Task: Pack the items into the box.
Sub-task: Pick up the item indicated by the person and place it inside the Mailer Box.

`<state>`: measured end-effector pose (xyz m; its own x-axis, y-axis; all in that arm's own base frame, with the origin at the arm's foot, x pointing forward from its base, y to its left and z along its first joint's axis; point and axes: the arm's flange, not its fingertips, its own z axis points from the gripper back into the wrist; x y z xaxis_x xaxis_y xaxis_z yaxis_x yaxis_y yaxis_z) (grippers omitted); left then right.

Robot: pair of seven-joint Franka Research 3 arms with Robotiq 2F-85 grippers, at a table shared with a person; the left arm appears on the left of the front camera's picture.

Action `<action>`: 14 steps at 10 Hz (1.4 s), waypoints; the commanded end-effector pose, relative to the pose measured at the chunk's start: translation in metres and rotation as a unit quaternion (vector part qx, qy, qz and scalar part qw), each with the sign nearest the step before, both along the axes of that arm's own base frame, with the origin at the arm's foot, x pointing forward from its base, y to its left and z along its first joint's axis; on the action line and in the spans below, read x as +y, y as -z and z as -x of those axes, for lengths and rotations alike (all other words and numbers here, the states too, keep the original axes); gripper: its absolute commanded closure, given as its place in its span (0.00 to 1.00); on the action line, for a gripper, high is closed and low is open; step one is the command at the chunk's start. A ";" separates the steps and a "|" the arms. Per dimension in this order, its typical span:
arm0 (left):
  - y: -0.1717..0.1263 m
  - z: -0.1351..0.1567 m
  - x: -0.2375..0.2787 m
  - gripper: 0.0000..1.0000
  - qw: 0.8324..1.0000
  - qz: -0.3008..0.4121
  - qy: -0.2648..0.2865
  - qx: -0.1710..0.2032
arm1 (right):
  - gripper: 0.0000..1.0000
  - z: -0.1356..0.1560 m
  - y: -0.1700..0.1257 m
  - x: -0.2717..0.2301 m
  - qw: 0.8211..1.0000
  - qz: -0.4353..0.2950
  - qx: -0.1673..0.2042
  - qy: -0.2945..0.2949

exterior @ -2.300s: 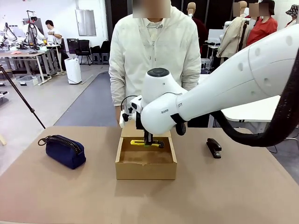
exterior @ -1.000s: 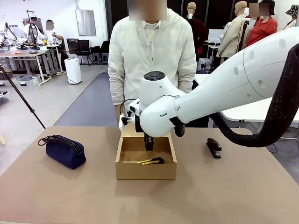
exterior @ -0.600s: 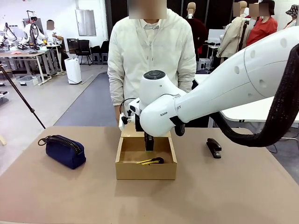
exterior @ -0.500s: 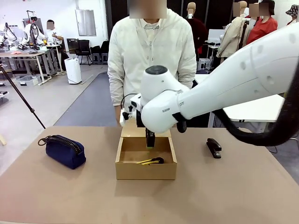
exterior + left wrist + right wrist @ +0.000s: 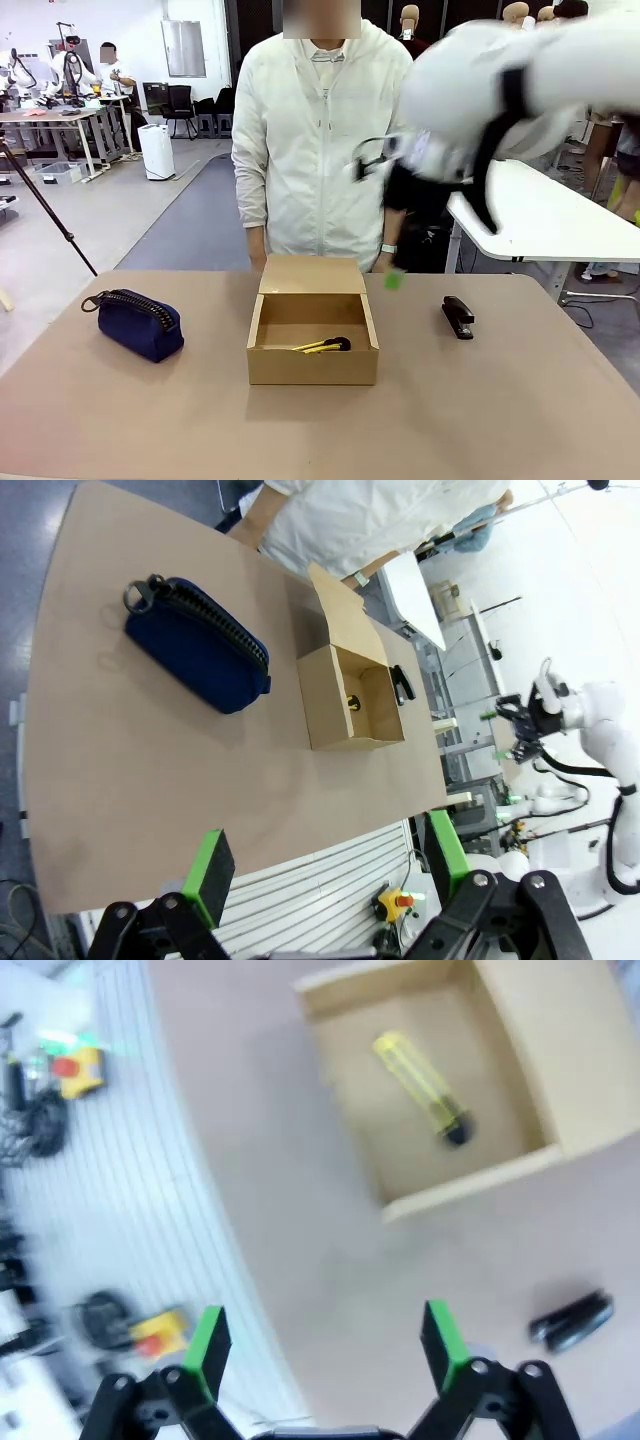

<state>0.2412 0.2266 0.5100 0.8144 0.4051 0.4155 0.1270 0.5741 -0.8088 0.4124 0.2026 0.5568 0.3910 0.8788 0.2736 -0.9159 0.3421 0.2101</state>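
Utility knife (image 5: 322, 346) dropped, lying in cardboard box (image 5: 312, 368) | right claw (image 5: 325, 1345) released, lifted clear | left claw (image 5: 328, 865) spread, empty | navy pouch (image 5: 140, 323), black stapler (image 5: 458, 316) next, waiting on desk (image 5: 500, 420)

Table (image 5: 500, 420): pouch (image 5: 140, 323), box (image 5: 312, 367), stapler (image 5: 458, 316)

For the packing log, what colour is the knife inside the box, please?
The knife is yellow, black-tipped; best in right wrist view.
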 end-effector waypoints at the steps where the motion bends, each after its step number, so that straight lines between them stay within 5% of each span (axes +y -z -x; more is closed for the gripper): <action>1: 0.000 0.001 0.001 0.00 1.000 0.004 0.005 -0.013 | 0.00 0.016 -0.018 -0.097 0.986 -0.129 0.063 0.089; 3: 0.000 0.001 0.001 0.00 1.000 0.004 0.005 -0.013 | 0.00 0.056 -0.030 -0.196 0.928 -0.326 0.067 0.165; 4: 0.000 0.001 0.001 0.00 1.000 0.004 0.005 -0.013 | 0.00 0.080 -0.019 -0.250 0.878 -0.415 0.060 0.230; 5: 0.000 0.001 0.001 0.00 1.000 0.004 0.005 -0.013 | 0.00 0.107 0.004 -0.289 0.838 -0.472 0.058 0.267; 6: 0.000 0.001 0.001 0.00 1.000 0.004 0.005 -0.013 | 0.00 0.123 0.023 -0.305 0.820 -0.487 0.065 0.294; 8: 0.000 0.001 0.001 0.00 1.000 0.004 0.005 -0.013 | 0.00 0.132 0.062 -0.312 0.804 -0.482 0.111 0.331; 9: 0.000 0.001 0.001 0.00 1.000 0.004 0.005 -0.013 | 0.00 0.129 0.068 -0.309 0.818 -0.471 0.109 0.311; 14: 0.000 0.001 0.001 0.00 1.000 0.004 0.005 -0.013 | 0.00 0.139 0.054 -0.335 0.817 -0.467 0.116 0.318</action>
